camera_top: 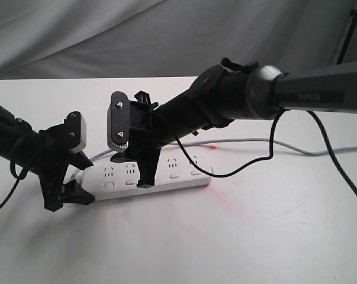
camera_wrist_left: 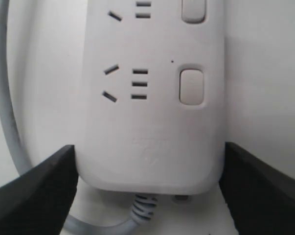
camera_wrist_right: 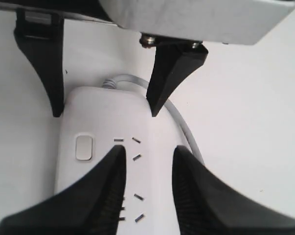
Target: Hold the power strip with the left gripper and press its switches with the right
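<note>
White counter [camera_top: 237,242] fills the lower frame. Centre-left on it lies the power strip [camera_top: 184,167], its grey cord [camera_top: 320,148] trailing to the right edge. Left claw [camera_top: 71,180] brackets the strip's left, cord-side end, jaws set against both long edges and pinching it. Holding step judged done. Right claw [camera_top: 137,168] stands over the strip's middle, jaws slightly parted with nothing between them. One finger reaches down at the row of switches [camera_top: 174,174] — contact cannot be confirmed. Pressing judged begun at most — which switches are pressed cannot be told, so the run along the row is left to do.
</note>
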Controlling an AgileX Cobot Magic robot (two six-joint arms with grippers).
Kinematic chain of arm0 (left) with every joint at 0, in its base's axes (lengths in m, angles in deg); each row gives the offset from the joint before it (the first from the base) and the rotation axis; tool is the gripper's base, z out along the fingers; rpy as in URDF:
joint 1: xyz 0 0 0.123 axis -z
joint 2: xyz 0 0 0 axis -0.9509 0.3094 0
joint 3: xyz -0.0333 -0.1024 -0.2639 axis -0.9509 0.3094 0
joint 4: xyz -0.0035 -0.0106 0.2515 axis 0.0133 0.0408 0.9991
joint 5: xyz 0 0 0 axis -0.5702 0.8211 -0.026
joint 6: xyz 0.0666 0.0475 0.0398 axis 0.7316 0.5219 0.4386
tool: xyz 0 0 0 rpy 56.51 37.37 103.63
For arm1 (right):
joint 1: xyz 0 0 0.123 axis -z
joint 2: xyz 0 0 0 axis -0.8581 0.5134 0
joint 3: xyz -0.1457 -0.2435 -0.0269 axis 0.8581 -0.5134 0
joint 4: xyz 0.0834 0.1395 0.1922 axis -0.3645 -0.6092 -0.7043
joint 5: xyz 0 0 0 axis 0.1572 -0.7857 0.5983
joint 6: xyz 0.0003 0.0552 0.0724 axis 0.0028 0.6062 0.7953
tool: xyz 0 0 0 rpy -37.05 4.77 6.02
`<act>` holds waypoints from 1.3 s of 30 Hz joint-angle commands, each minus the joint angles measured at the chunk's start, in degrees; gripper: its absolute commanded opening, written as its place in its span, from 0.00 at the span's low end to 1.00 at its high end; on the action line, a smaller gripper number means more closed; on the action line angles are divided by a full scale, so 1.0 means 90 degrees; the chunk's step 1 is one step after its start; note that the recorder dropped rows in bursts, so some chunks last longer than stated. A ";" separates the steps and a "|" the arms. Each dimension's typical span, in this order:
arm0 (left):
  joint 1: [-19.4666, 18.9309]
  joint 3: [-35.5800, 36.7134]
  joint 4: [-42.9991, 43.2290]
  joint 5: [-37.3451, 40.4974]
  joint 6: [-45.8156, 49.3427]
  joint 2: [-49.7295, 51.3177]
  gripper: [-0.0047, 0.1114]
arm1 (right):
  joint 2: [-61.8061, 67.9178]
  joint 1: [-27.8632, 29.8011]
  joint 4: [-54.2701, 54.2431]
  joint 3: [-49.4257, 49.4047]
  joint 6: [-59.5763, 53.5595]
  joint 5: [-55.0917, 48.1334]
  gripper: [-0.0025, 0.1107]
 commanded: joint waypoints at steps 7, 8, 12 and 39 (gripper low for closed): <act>0.0024 -0.0038 0.0000 0.0045 -0.0021 -0.0023 0.64 | -0.0033 0.0080 0.0140 -0.0448 -0.0175 0.0160 0.29; 0.0024 -0.0038 0.0000 0.0045 -0.0021 -0.0023 0.64 | -0.0033 0.0080 0.0140 -0.0481 -0.0217 0.0196 0.29; 0.0024 -0.0038 0.0000 0.0045 -0.0021 -0.0023 0.64 | -0.0033 0.0080 0.0049 -0.0481 -0.0231 0.0298 0.29; 0.0024 -0.0038 0.0000 0.0045 -0.0030 -0.0023 0.64 | 0.0198 0.0066 -0.0035 -0.0481 -0.0257 0.0285 0.29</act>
